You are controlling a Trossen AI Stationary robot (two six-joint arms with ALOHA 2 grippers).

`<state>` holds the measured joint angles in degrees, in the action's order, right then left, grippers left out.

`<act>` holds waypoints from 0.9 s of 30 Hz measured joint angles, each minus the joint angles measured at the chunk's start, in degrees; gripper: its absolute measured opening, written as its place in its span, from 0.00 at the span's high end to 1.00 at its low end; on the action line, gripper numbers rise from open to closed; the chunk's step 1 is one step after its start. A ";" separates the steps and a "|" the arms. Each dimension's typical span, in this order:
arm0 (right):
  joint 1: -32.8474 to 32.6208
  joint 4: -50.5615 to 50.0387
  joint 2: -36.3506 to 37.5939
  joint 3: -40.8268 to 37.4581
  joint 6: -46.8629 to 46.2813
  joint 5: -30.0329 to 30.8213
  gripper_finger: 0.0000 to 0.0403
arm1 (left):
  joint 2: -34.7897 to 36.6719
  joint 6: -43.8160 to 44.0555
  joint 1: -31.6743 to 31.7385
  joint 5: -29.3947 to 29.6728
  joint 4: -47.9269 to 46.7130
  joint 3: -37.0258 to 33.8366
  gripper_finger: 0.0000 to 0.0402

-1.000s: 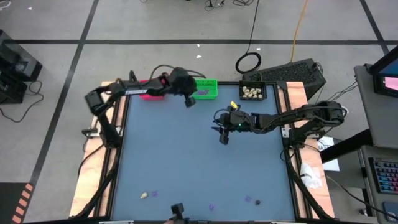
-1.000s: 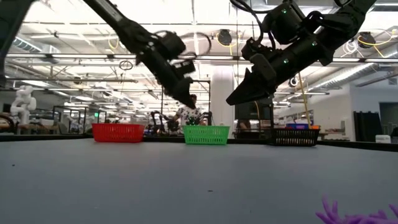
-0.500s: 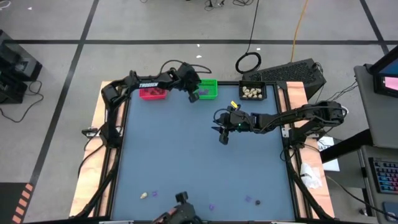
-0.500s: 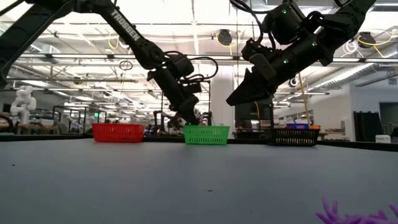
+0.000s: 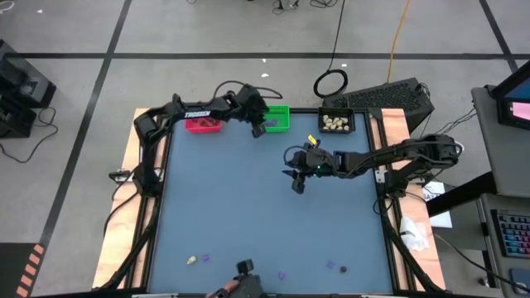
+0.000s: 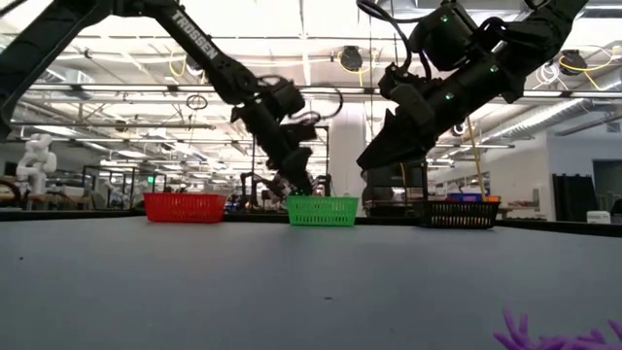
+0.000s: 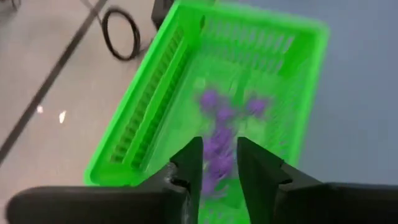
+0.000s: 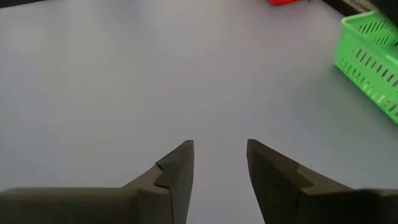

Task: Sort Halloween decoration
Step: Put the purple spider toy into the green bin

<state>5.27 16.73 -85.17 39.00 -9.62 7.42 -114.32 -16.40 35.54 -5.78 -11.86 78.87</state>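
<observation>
Purple bits (image 7: 219,134): flat, spiky-edged, several in a loose clump inside green bin (image 5: 279,117). More purple bits loose on the mat near the front edge (image 5: 281,274), one big and close at the corner of the low view (image 6: 554,336). Cream lumps (image 5: 335,123): heap in black bin (image 5: 350,122) at rear right; one more loose at front left (image 5: 192,260). Dark lump (image 5: 342,268): on mat, front right. Red bin (image 5: 204,124): rear left, beside green; contents not clear.

Left gripper (image 7: 214,158): over near rim of green bin, fingers part way open, nothing between them; purple clump lies below the gap.

Right gripper (image 8: 219,163): mid-table, above bare mat, fingers apart, empty.

Change vs. 1 s ago: left gripper was short of green bin, fingers shut; now over it, fingers parted. Right arm unmoved.

Writing: "TROSSEN" in white on left arm (image 6: 190,29).
</observation>
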 joint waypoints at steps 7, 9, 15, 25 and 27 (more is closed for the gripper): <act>-2.07 -4.78 2.69 0.00 -2.33 0.04 0.72 | 4.61 0.32 -4.51 -0.88 3.06 -0.56 0.98; -2.79 -6.52 3.96 0.00 -2.85 0.09 0.75 | 5.87 1.93 -6.00 -2.07 6.81 -2.18 0.98; -6.20 -11.85 7.89 0.00 -6.02 -0.07 0.86 | 10.23 6.76 -10.60 -2.20 20.97 -10.23 1.00; -18.47 -28.13 11.94 0.04 -23.70 -7.59 0.87 | 16.45 10.09 -18.80 -1.69 40.04 -24.55 1.00; -21.84 -30.81 11.92 0.02 -29.08 -8.12 0.85 | 16.92 10.10 -20.48 -1.66 44.13 -27.78 1.00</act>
<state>-16.56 -14.08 -73.25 39.03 -38.70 -0.70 -97.39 -6.31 15.06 -7.44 32.27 51.10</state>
